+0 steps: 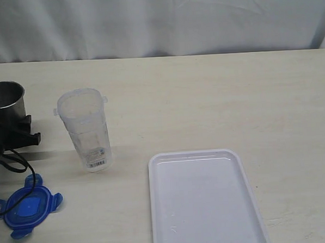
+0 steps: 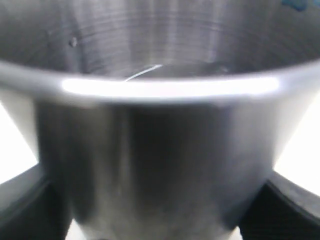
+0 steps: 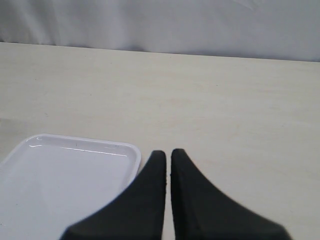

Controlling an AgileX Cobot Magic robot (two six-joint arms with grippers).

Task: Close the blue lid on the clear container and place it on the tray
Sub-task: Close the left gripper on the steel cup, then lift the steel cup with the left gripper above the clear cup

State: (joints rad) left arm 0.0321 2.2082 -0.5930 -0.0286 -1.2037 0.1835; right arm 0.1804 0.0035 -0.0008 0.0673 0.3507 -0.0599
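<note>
The clear container (image 1: 86,131) stands upright and uncovered left of the table's middle, with a barcode label near its base. Flat on the table near the front left corner lies the blue lid (image 1: 28,207), top face up, with a black cable crossing its edge. The white tray (image 1: 205,206) rests at the front centre and its corner (image 3: 60,185) shows in the right wrist view. My left gripper (image 1: 10,123) is at the far left around a grey steel cup (image 1: 6,98), whose wall (image 2: 160,150) fills the left wrist view, a finger (image 2: 22,205) pressed to each side. My right gripper (image 3: 168,155) is shut and empty beside the tray's corner.
A white curtain (image 1: 157,18) hangs behind the table's far edge. Bare table top (image 1: 248,100) stretches to the right of the container and behind the tray. The left arm's black cables (image 1: 9,159) trail between the steel cup and the lid.
</note>
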